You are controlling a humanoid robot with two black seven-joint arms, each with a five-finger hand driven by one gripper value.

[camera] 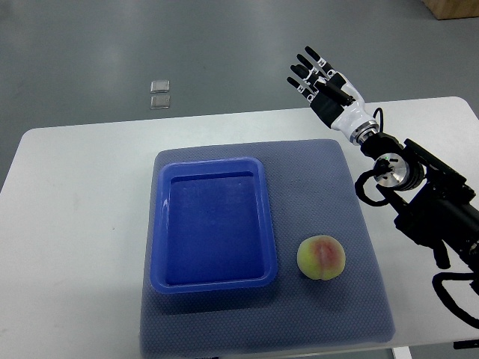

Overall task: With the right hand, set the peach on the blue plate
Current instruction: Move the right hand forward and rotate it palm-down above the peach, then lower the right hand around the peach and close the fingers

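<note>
Your peach (pixel 322 257) sits on the grey-blue mat (pixel 359 224), just right of the blue plate (pixel 214 224) and near that plate's near right corner, close to its rim; whether the two touch you cannot tell. The fruit is nearly round, so it has no clear long axis; you see a reddish blush on its upper face, yellow-green skin around it, and a small notch in its outline on the near side. The blue plate is a shallow rectangular tray with rounded corners, its long sides running far to near, slightly skewed on the mat, nothing in it. Your right hand (pixel 320 77) is at the far right, past the table's far edge and over the grey floor, fingers (pixel 303 69) straight and spread wide, holding nothing, fingertips pointing far and left. Its forearm (pixel 419 191) runs back over the table's right side to the picture's right edge. The hand is well apart from the peach. Open room: you have bare mat right of the peach and between the peach and the hand, a strip of mat on the near side of the plate, and bare white table (pixel 82 224) to the left of the mat. The mat's near edge lies close to the table's near edge. Two small clear squares (pixel 159 93) lie on the floor beyond the table, far left.
</note>
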